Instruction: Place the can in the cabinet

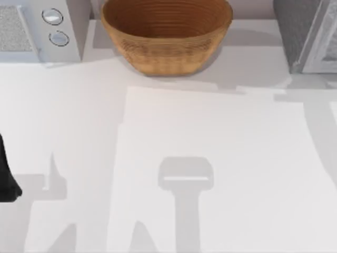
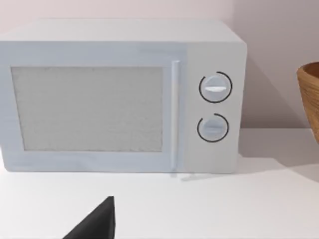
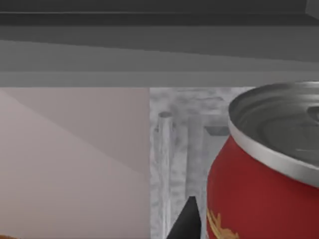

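White desk (image 1: 210,137) along a pale wall: one microwave (image 1: 37,26) at top-view far left, one wicker basket (image 1: 166,31) at centre back, one cabinet (image 1: 308,34) at far right. One can (image 3: 264,174) is seen close up in the right wrist view, upright, long axis vertical, silver top up, right beside a dark fingertip (image 3: 189,221) of the right pincer, with the cabinet's grey speckled face just beyond. Whether that pincer is pinching the can cannot be told. Right arm is judged nearer the cabinet. Left pincer (image 1: 8,174) is parked at the desk's left edge; spread or pressed together cannot be told.
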`<state>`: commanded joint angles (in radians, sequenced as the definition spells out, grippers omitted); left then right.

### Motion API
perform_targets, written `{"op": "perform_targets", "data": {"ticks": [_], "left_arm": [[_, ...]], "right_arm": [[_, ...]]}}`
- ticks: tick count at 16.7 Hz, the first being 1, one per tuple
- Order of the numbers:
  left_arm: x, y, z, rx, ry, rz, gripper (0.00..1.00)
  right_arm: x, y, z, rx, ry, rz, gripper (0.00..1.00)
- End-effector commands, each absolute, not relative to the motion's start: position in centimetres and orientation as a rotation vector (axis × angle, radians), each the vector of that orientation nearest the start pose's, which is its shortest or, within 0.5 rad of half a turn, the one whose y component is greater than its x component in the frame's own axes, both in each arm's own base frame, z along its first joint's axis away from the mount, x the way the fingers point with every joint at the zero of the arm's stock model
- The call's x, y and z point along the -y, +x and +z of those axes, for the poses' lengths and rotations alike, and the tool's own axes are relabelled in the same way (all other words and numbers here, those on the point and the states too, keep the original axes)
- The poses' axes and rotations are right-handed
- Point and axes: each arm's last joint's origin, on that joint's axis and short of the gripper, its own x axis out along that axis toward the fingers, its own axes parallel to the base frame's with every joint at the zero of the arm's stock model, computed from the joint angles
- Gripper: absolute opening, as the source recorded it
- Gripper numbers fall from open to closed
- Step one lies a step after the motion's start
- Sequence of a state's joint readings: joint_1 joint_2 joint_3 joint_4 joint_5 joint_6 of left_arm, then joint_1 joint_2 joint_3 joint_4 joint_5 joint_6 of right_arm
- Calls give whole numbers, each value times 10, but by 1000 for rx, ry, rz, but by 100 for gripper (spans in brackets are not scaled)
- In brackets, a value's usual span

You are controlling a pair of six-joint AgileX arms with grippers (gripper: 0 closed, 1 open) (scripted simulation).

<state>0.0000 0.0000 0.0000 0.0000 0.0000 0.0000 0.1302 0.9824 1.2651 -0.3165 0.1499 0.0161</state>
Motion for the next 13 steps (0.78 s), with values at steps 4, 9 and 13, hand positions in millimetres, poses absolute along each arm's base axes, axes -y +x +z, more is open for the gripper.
{"op": "perform_targets", "data": {"ticks": [4,9,13], "left_arm": [[1,106,160,0,0,0,100],[1,106,160,0,0,0,100],[1,106,160,0,0,0,100]], "right_arm": [[-36,228,482,-20,-1,-6,0],[-46,253,507,-4,1,1,0],[-48,256,510,-1,2,1,0]]}}
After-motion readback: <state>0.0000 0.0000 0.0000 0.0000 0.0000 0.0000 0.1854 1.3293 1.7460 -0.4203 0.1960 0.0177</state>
